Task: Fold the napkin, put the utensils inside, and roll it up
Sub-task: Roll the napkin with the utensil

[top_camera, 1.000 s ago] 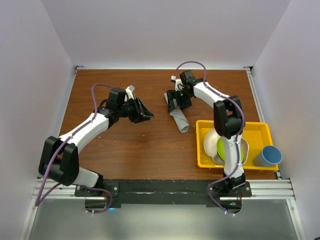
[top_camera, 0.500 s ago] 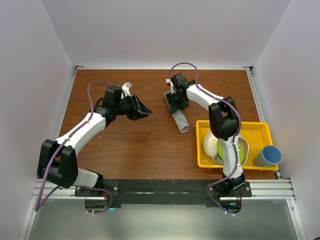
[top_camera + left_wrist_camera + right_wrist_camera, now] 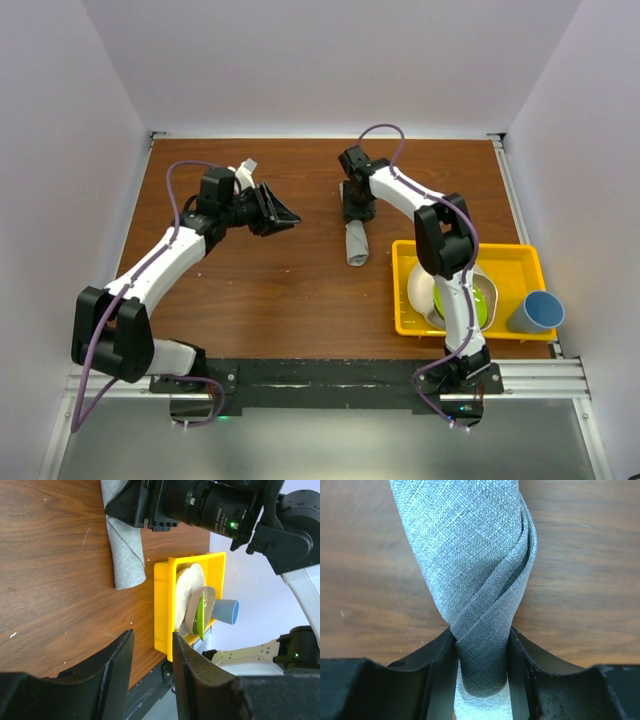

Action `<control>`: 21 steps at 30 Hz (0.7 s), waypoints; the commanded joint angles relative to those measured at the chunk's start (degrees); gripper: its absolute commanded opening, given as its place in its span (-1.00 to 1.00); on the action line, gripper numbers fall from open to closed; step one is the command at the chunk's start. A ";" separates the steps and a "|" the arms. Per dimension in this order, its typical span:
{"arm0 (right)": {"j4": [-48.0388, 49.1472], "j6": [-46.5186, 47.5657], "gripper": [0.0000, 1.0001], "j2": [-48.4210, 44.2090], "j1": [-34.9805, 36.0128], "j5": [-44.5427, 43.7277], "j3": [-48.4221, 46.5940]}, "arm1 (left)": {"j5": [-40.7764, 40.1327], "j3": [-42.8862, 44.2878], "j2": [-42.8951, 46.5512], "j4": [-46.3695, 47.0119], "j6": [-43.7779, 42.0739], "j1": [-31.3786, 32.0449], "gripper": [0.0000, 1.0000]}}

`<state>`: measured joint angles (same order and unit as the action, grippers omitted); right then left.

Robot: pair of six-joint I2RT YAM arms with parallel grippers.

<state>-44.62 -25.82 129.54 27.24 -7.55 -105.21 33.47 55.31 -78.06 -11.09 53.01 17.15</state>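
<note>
Well to the left of the yellow tray (image 3: 402, 290), the left fingers (image 3: 283, 213) hang over the brown worktop (image 3: 250, 290), pointing toward the tray's side and standing apart with nothing between them. Much nearer the tray, just left of its far left corner, the napkin (image 3: 357, 243) lies on the worktop as a narrow grey roll; its near end stops beside that corner and the roll runs away from the tray toward the back. The right fingers (image 3: 357, 212) sit around the roll's middle, clamped on it, one pressed against each side, with the overlapping cloth layers spiralling out ahead of them. Inside the tray a white plate (image 3: 420, 285) and a green bowl (image 3: 455, 297) rest together. At the tray's near right corner stands a blue cup (image 3: 537, 312); whether it is inside the rim or just outside I cannot tell
</note>
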 commanded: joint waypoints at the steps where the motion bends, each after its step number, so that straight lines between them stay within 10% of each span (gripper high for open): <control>1: -3.11 -15.28 -0.18 2.22 -5.79 -2.21 0.53 | 2.91 -0.37 2.91 4.06 1.04 -1.06 -0.17; 21: 2.08 -66.34 -0.17 -12.46 -26.63 -6.77 23.20 | 5.81 -4.51 4.50 9.16 3.94 -3.43 -0.17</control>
<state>-40.27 -76.27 118.15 0.82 -10.96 -86.50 37.45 50.76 -75.02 -4.60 56.40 14.44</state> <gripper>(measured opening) 0.414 0.413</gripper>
